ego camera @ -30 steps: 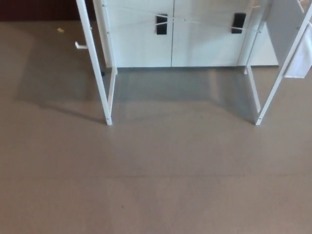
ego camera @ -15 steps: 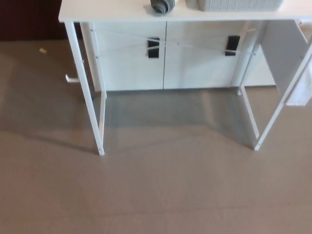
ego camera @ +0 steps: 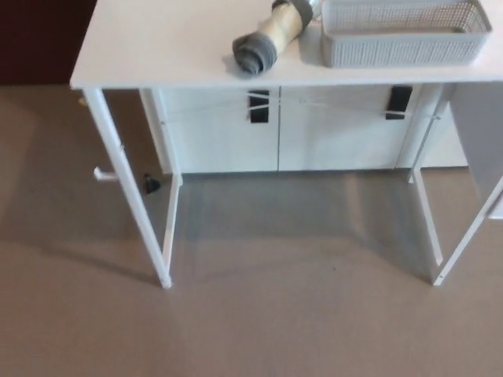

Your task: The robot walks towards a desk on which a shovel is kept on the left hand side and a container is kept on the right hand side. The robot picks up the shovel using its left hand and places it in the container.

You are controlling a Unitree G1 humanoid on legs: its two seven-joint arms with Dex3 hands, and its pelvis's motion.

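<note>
From the head view we are looking down at a white worktop [ego camera: 157, 47] standing on thin white legs over a brown floor [ego camera: 275, 314]. The shovel [ego camera: 271, 35] is lying just left of the grey slatted container [ego camera: 401, 33]. White cabinet doors [ego camera: 228, 129] are standing behind. Neither hand is showing.

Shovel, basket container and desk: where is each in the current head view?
shovel [ego camera: 271, 35], head view, on its pale handle shaft.
basket container [ego camera: 401, 49], head view, on its near perforated wall.
desk [ego camera: 149, 43], head view, on the bare white top.
</note>
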